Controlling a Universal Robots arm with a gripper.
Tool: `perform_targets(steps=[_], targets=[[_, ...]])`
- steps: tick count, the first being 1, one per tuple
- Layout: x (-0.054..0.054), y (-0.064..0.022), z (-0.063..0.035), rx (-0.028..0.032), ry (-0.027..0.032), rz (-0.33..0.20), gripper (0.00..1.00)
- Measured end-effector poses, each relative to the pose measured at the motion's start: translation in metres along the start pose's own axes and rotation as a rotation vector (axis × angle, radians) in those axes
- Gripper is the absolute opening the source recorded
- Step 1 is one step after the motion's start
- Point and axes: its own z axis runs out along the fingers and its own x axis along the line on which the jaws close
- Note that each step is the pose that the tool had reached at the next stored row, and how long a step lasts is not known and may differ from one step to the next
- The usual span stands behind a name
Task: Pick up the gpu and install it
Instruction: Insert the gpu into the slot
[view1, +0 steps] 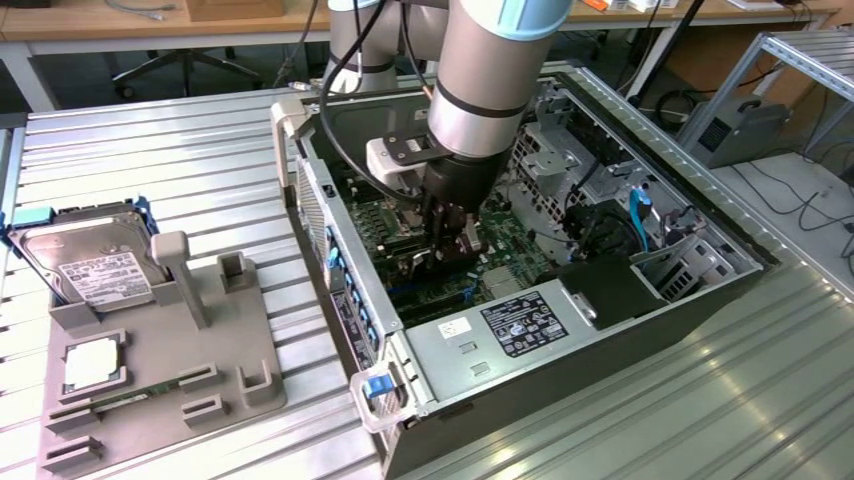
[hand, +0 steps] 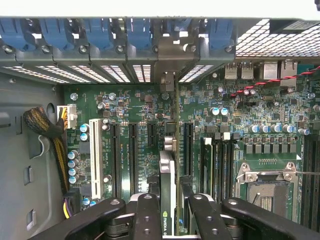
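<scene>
My hand clamps the thin dark gpu card edge-on, its long axis parallel to the slots of the green motherboard, Nvidia logo showing.

My pincer hangs inside the open case, which lies on the bench. Clamped in it, the gpu stands on edge over the motherboard, among the slots. On the exterior view's left, beside the case, a holder carries the hard drive.
</scene>
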Motion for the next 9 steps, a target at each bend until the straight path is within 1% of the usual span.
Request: perform_targets(steps=[2, 5, 9], targets=[[0.0001, 0.0001, 0.0016, -0.0003, 0.0006, 0.000, 0.27], [0.0000, 0.0000, 0.0038, 0.0003, -0.0006, 0.000, 0.27], [0.0001, 0.0000, 0.0037, 0.0000, 0.0000, 0.000, 0.27]])
